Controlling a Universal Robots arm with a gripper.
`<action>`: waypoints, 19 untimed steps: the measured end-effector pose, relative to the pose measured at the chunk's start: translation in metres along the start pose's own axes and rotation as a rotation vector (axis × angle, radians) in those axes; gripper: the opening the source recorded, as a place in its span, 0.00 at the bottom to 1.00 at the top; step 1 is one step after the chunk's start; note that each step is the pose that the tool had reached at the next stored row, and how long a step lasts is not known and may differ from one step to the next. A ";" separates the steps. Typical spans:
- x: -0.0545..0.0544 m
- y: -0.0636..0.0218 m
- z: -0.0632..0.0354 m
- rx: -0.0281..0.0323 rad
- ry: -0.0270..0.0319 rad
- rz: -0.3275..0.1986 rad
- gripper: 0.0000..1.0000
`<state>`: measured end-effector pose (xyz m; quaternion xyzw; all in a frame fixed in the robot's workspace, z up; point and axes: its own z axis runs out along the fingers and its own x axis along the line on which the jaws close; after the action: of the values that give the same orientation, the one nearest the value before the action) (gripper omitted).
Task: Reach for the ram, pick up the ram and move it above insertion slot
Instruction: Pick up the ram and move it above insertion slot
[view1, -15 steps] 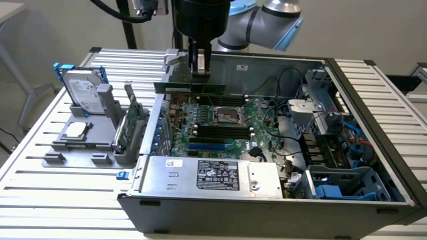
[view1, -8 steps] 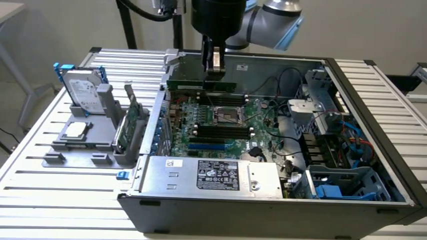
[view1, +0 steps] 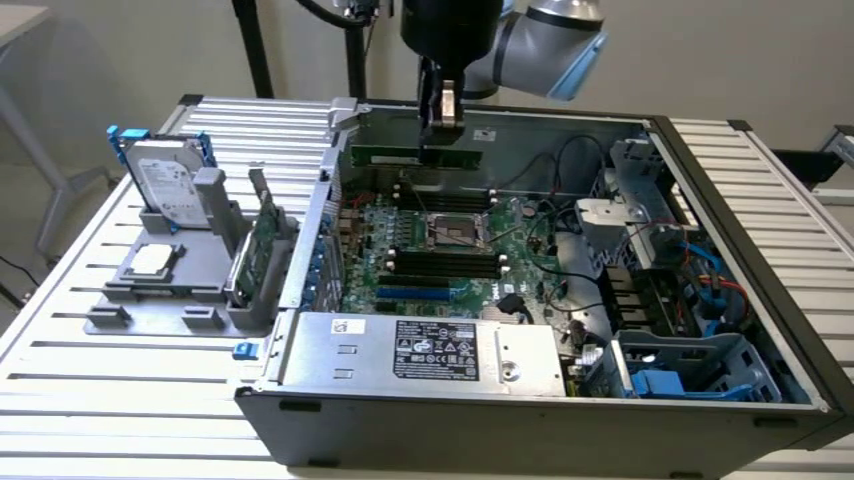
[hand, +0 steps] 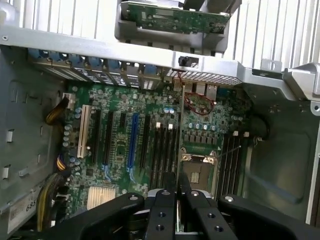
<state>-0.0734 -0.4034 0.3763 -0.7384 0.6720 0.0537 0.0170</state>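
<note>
The fingers (view1: 446, 118) are closed on the ram (view1: 416, 156), which hangs level at the upper middle of the exterior view, over the back of the one open computer case (view1: 534, 410). Reaching and lifting look done; what is left, I judge, is settling it over the dark memory slots (view1: 445, 262) on the motherboard (hand: 125, 150). One CPU, one hard drive (view1: 163, 185) and one expansion card (view1: 264, 240) stand on the slatted surface (view1: 134, 420).

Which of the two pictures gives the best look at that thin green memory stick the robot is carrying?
The exterior view: the ram hangs lengthwise from the gripper above the motherboard. In the wrist view, the ram is seen edge-on between the fingers.
</note>
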 end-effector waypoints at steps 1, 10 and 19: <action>-0.003 -0.0022 0.0008 0.0001 -0.0001 0.000 0.14; -0.027 -0.0282 0.0079 0.0000 0.0006 0.000 0.14; -0.033 -0.0437 0.0102 0.0055 0.0676 0.013 0.14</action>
<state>-0.0336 -0.3651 0.3675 -0.7354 0.6771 0.0269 -0.0040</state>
